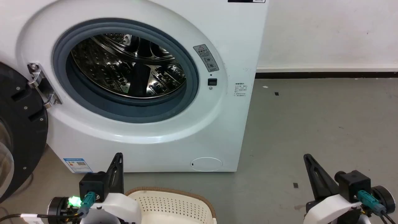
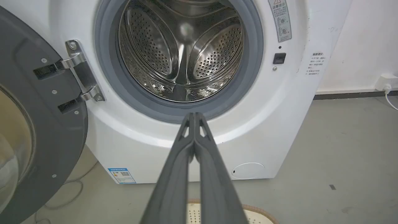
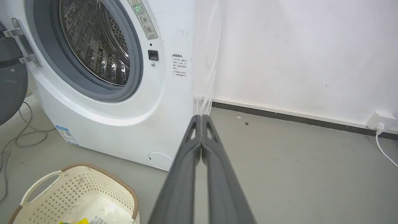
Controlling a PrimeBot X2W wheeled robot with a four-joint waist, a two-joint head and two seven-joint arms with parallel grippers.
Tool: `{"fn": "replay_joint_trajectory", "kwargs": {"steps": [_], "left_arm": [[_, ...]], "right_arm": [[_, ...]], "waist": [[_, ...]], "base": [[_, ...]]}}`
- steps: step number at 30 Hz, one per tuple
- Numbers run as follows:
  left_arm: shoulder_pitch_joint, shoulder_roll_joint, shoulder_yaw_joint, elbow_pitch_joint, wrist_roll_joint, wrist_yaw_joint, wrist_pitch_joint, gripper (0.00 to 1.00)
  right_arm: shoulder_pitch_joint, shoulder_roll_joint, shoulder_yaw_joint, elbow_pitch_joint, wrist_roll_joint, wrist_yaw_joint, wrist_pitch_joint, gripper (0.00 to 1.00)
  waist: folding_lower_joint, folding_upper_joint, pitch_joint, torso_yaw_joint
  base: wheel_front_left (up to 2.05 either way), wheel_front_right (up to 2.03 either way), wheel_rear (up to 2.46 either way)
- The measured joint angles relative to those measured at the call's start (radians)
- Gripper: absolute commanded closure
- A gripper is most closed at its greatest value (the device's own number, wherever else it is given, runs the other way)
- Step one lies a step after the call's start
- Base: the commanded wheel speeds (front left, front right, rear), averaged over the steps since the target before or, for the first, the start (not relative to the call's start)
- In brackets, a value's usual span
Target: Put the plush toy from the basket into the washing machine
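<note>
As left end effector [image 2: 194, 115] and right end effector [image 3: 201, 117] sit closed, empty; blue label [image 1: 77, 165] illegible

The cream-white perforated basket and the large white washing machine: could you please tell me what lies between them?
Just a bare strip of grey floor separates basket and washing machine, per the right wrist view.

From my station this reads as a bare test room set up for laundry, not a lived-in home. A white front-loading washing machine [image 1: 149, 146] stands on a plain grey concrete floor [image 1: 311, 124] against a white wall [image 1: 326, 31] with a dark skirting strip [image 1: 326, 75]. Loose cables [image 3: 18, 137] trail beside the machine, a white socket box [image 3: 381, 119] sits low on the wall, and a laundry basket [image 3: 77, 186] stands in front.
</note>
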Motion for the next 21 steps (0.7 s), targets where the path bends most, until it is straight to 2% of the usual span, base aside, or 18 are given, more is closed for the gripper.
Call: {"fn": "replay_joint_trajectory", "kwargs": {"steps": [7,8,21], "left_arm": [[0.0,0.0,0.001,0.0,0.0,0.0,0.0,1.0],[0.0,0.0,0.0,0.0,0.0,0.0,0.0,0.0],[0.0,0.0,-0.013,0.007,-0.01,0.001,-0.011,0.0]], "right_arm": [[0.0,0.0,0.0,0.0,0.0,0.0,0.0,1.0],[0.0,0.0,0.0,0.0,0.001,0.0,0.0,0.0],[0.001,0.0,-0.002,-0.002,0.02,0.0,-0.011,0.0]], "waist": [[0.0,0.0,0.0,0.0],[0.0,0.0,0.0,0.0],[0.0,0.0,0.005,-0.001]], "base": [[0.0,0.0,0.0],[0.0,0.0,0.0],[0.0,0.0,0.0]]}}
